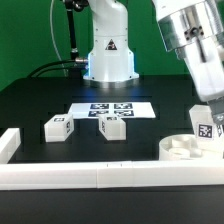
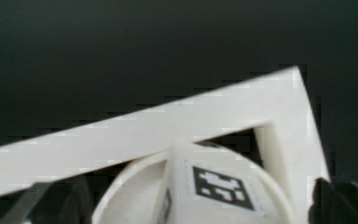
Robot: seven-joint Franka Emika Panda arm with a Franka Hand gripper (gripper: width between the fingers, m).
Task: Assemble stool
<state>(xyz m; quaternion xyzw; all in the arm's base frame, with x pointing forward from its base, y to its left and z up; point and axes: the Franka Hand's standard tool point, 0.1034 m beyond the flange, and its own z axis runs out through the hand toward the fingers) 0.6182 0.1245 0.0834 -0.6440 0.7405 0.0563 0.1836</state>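
Jaws flank tagged leg (image 1: 205, 123), upright over seat (image 1: 176, 150).

marker board (image 1: 110, 108) flat mid-table, white border rails (image 1: 100, 176) along black table (image 1: 40, 105) edge

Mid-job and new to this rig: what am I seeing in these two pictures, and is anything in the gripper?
The machine is one white robot arm with a two-finger gripper. One picture looks on from outside; the other comes from a camera on the wrist. On the black table lie two short blocky white tagged legs, the thin flat marker board, and a thick round white disc seat in the corner of long white border rails. The gripper stands around a third tagged leg at the seat; it is open, not clamped shut.
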